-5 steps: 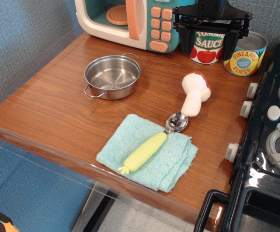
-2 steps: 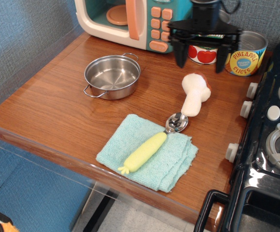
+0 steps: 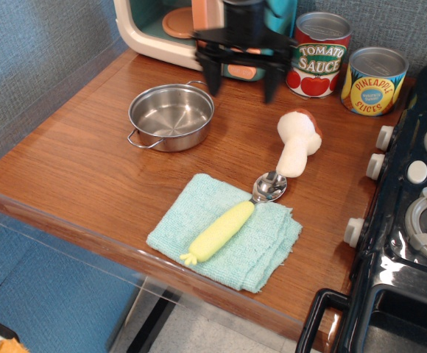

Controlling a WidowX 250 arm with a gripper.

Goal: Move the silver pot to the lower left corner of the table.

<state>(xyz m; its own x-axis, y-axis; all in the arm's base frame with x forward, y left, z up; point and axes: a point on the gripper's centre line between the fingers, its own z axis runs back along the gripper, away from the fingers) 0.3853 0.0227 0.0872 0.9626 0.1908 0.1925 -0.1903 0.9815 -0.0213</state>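
Observation:
The silver pot point(image 3: 171, 116) stands upright and empty on the reddish-brown table point(image 3: 81, 176), at the back left, with its two wire handles at front left and back right. My black gripper point(image 3: 241, 82) hangs above the table just right of the pot, in front of the toy microwave. Its two fingers point(image 3: 215, 79) point down and stand wide apart, with nothing between them. It is apart from the pot.
A toy microwave point(image 3: 199, 29) stands at the back. Two cans, tomato sauce point(image 3: 318, 65) and pineapple slices point(image 3: 374, 81), stand at the back right. A toy mushroom point(image 3: 297, 143), a yellow-handled spoon point(image 3: 232, 219) on a teal cloth point(image 3: 224, 239), and a black toy stove point(image 3: 408, 220) lie to the right.
My gripper has moved left, from over the tomato sauce can to beside the pot, staying open. Both cans now show in full. Nothing else moved.

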